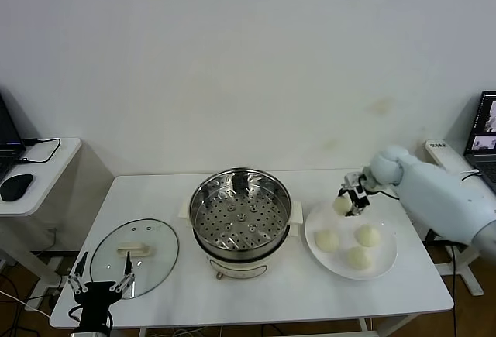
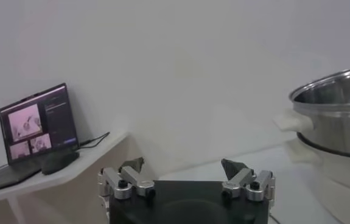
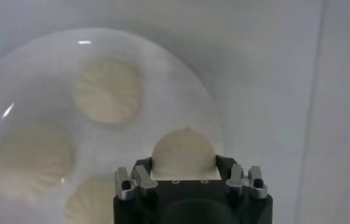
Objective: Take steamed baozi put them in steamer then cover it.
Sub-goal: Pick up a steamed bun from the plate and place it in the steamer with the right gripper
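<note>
Baozi is clamped in the right pincer above the white plate holding three more buns, right of the empty steamer on the counter; left pincer hangs wide near the glass lid.

Right end effector closed on one steamed baozi, its fingers pressed against either side of the bun (pleated top visible). The held bun sits above the rim of a round white plate. Three further baozi lie on the plate, apart from one another. Pale bench beyond the plate's edge.
</note>
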Controlling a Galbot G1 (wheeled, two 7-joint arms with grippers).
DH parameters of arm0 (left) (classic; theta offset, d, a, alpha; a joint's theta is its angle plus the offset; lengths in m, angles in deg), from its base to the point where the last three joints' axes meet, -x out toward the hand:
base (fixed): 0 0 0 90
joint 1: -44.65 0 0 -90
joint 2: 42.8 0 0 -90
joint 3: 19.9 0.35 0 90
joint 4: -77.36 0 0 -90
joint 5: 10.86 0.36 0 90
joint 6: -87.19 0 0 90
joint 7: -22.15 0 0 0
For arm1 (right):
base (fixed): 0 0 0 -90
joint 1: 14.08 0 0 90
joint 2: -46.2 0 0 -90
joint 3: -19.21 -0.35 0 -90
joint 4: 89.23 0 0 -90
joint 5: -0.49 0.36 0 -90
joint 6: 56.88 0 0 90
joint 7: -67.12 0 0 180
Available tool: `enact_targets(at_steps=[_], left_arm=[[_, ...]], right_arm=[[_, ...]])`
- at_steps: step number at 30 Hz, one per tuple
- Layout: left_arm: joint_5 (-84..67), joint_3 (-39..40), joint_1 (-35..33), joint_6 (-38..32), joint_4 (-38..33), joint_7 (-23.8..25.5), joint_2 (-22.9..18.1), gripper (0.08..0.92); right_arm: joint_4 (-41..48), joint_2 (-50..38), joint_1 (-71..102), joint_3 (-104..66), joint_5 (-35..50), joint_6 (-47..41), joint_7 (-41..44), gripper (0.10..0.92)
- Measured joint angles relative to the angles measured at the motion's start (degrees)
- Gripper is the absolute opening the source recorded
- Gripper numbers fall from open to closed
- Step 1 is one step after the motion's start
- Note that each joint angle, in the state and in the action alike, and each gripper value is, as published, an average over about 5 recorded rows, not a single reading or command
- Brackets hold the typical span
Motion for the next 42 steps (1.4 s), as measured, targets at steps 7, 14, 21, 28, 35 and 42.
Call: enact_targets(at_steps=[7,14,21,28,35,42], left_arm=[[-0.56,-0.05,0.43,0.02,-0.06,-0.07,0.58,0.823],[-1.11,-0.66,0.79,0.14,-0.37,-0.12,1.14,0.823],[-1.73,-1.44,0.82,0.13,-0.42,-0.19,1.22,0.823],[-2.15,-2.37,0.72,0.12,-1.07,-0.23,0.93,0.823],[-2.27,-2.92,1.13,0.09,-0.98,-0.29,0.68,0.823],[-2.33,-3.18,1.59,0.14,-0.91,-0.29,0.7,0.823]], right_arm=[[-3.5,1.08,-9.36,5.62,6.33,-0.33,-0.86,0.653],[-4.63,6.2,-16.99,11.1,11.58,0.2,-2.59,0.655],[-4.31,14.34,-20.22,16.04,14.11,2.83,-4.37,0.661],[-2.67,21.82,-20.8,20.62,12.61,8.21,-5.84,0.662],[0.17,27.09,-19.36,23.03,6.6,14.84,-6.72,0.668],[4.23,30.4,-16.83,23.73,-0.74,21.59,-8.01,0.668]])
